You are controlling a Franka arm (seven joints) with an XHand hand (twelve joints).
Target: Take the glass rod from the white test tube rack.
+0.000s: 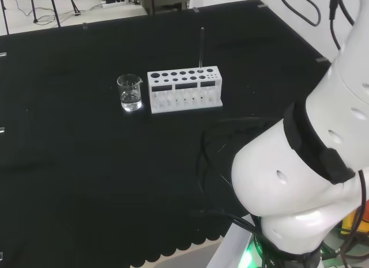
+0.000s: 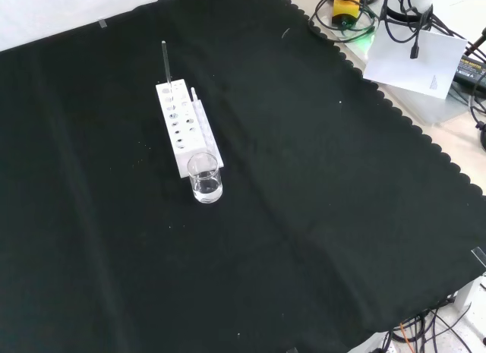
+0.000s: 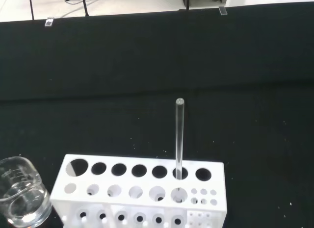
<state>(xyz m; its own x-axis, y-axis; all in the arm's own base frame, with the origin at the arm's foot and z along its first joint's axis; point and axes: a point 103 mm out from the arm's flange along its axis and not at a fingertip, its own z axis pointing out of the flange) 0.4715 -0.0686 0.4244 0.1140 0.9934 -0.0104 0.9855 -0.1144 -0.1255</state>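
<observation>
Head view: glass rod (image 1: 201, 49) standing upright in a back-row hole near the right end of the white test tube rack (image 1: 184, 89), rising well above it, probably so the top can be gripped. Small glass beaker (image 1: 130, 93) just beside the rack's left end, apart from it, on the black-clothed surface (image 1: 86, 164). White arm links (image 1: 305, 164) at the right.

Front view: same rod (image 2: 164, 62) at the rack's (image 2: 184, 129) far end, beaker (image 2: 205, 178) at the near end, possibly touching.

Wrist view: rod (image 3: 179, 139) centred ahead, seated second hole from one end of the rack (image 3: 142, 191); beaker (image 3: 22, 198) at the other end. State of the hand: cannot tell. Rod not yet taken.
</observation>
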